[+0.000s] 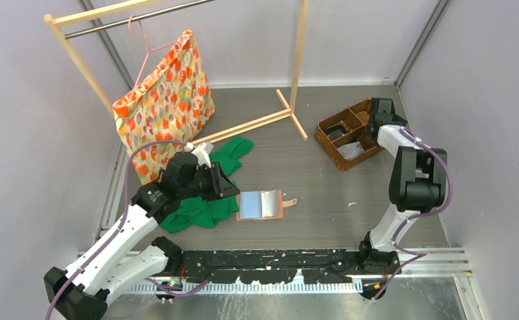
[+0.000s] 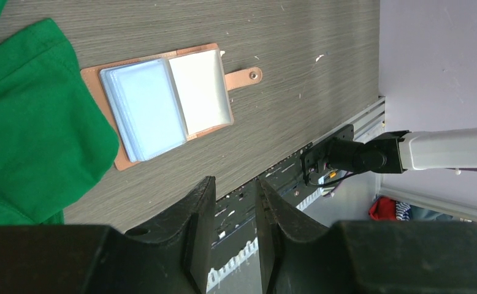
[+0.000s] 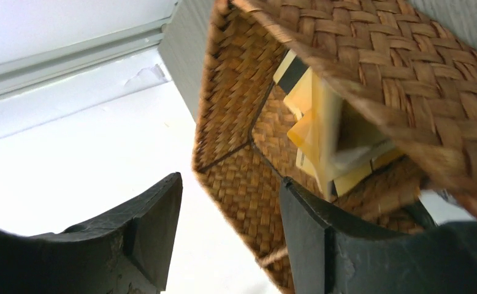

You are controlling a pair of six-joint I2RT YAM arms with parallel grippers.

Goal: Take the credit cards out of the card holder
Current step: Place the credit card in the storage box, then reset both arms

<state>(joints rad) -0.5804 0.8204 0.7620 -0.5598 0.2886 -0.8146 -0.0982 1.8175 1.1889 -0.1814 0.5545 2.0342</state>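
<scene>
The salmon-pink card holder (image 1: 262, 205) lies open and flat on the grey table, its snap tab (image 1: 290, 201) pointing right. In the left wrist view the card holder (image 2: 98, 82) shows a stack of pale blue sleeves (image 2: 147, 113) on its left half and a pale sleeve (image 2: 199, 92) on its right half. My left gripper (image 1: 233, 189) is open and empty, just left of the holder and above the table (image 2: 236, 184). My right gripper (image 1: 375, 119) is open at the right end of the wicker basket (image 1: 350, 133), with nothing between its jaws (image 3: 230, 180). Yellow cards (image 3: 312, 131) lie inside the basket.
A green cloth (image 1: 207, 193) lies under and beside my left gripper, close to the holder's left edge. An orange patterned bag (image 1: 163, 103) hangs on a wooden rack (image 1: 297, 60) at the back left. The rack's foot (image 1: 290, 113) crosses the table. Walls close both sides.
</scene>
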